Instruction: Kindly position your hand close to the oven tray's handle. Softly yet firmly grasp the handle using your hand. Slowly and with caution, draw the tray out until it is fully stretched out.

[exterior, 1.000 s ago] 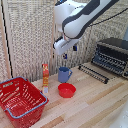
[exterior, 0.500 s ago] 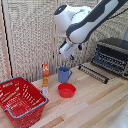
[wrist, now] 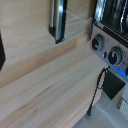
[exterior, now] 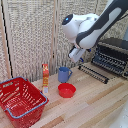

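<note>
The black toaster oven (exterior: 114, 54) stands at the exterior view's right. Its glass door is open, folded down towards the exterior view's left, with the thin bar handle (exterior: 90, 75) along its outer edge. My hand (exterior: 76, 55) hangs from the white-and-black arm, above and just left of the door's end, apart from the handle. Its fingers are too small and blurred to show how they stand. The wrist view shows the oven's knob panel (wrist: 107, 49) and a dark bar (wrist: 57, 20) over the wooden table.
A blue mug (exterior: 64, 74), a red bowl (exterior: 66, 90), a red-and-yellow box (exterior: 45, 76) and a red plastic basket (exterior: 21, 99) stand on the wooden table (exterior: 95, 107) left of the oven door. A black cable (wrist: 98, 85) hangs beside the oven. A slatted screen stands behind.
My hand has moved to the exterior view's right and slightly down, from above the mug towards the oven door's end. Nothing else has moved.
</note>
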